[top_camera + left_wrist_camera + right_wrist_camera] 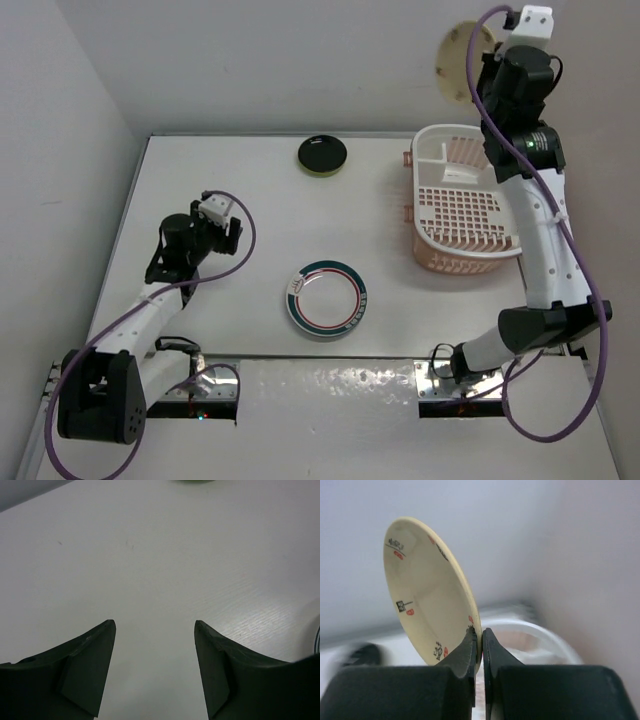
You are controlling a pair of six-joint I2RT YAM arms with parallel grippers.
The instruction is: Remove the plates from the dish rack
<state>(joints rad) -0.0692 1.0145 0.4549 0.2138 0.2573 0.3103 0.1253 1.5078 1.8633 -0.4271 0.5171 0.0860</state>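
Right pincer [479,632] on plate [427,592] rim, wrist-view only

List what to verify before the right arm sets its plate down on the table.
1. Right tool clamped on the rim of the cream plate: ok.
2. Cream plate held up, apart from the dish rack: ok.
3. Bare table between the green plate and the white plate for a set-down: ok.
4. Left tool open, holding nothing, off to the left of that spot: ok.
5. No plates left in the dish rack: cannot tell; the right arm covers part of it.
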